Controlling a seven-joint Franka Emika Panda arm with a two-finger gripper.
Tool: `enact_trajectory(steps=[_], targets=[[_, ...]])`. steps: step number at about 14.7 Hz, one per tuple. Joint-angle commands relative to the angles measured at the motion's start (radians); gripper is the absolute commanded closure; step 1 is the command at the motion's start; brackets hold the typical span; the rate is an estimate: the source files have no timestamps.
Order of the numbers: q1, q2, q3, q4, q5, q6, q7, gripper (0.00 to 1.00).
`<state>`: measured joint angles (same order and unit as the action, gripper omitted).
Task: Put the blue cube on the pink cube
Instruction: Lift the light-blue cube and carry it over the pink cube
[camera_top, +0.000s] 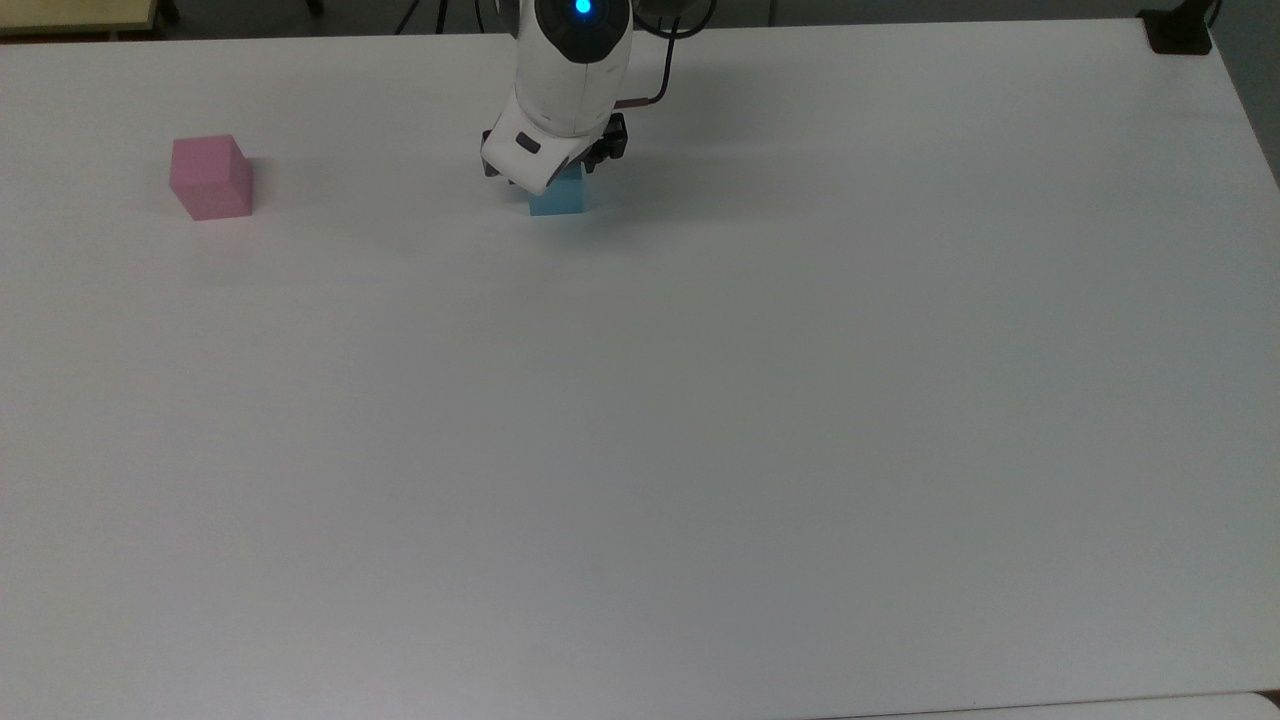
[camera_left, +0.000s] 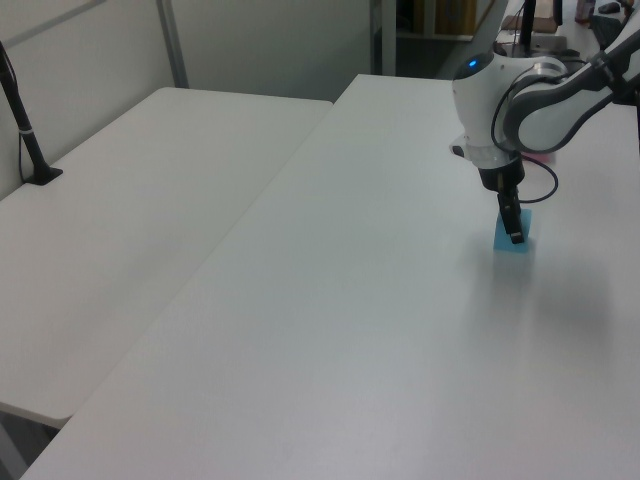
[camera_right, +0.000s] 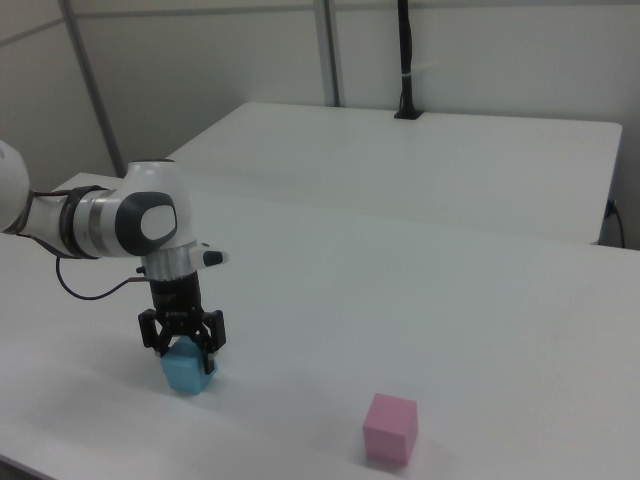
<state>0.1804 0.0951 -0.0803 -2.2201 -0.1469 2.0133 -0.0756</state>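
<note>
While the small matte light-blue cube (camera_right: 187, 371) sits on the white table (camera_top: 700, 400), the black two-finger gripper (camera_right: 183, 345) straddles it, jaws spread; the matte pastel-pink cube (camera_right: 389, 428) rests well apart.

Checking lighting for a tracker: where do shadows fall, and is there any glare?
Top view: soft shadow on the table right of the blue cube, faint one beside the pink cube; no glare. Right view: even light, pincer dark against the cube.
</note>
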Motion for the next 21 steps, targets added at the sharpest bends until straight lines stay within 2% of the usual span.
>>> enact_trajectory(steps=[1,3,4,7,9,10,12,15,18,21], targets=[[0.016,-0.037,-0.004,-0.007,-0.011,0.004,0.023,0.87],[0.004,-0.060,-0.006,0.040,-0.005,-0.051,0.013,0.87],[-0.002,-0.061,-0.019,0.109,-0.003,-0.112,0.005,0.87],[-0.021,-0.061,-0.129,0.265,0.015,-0.243,-0.113,0.87],[-0.033,-0.051,-0.234,0.364,0.015,-0.324,-0.248,0.87],[-0.044,-0.042,-0.290,0.376,0.015,-0.317,-0.315,0.86],[-0.067,-0.012,-0.346,0.395,0.013,-0.314,-0.406,0.86],[-0.130,0.047,-0.378,0.459,0.013,-0.286,-0.463,0.86],[-0.147,0.103,-0.427,0.459,0.013,-0.200,-0.500,0.86],[-0.173,0.156,-0.441,0.442,0.007,-0.139,-0.539,0.86]])
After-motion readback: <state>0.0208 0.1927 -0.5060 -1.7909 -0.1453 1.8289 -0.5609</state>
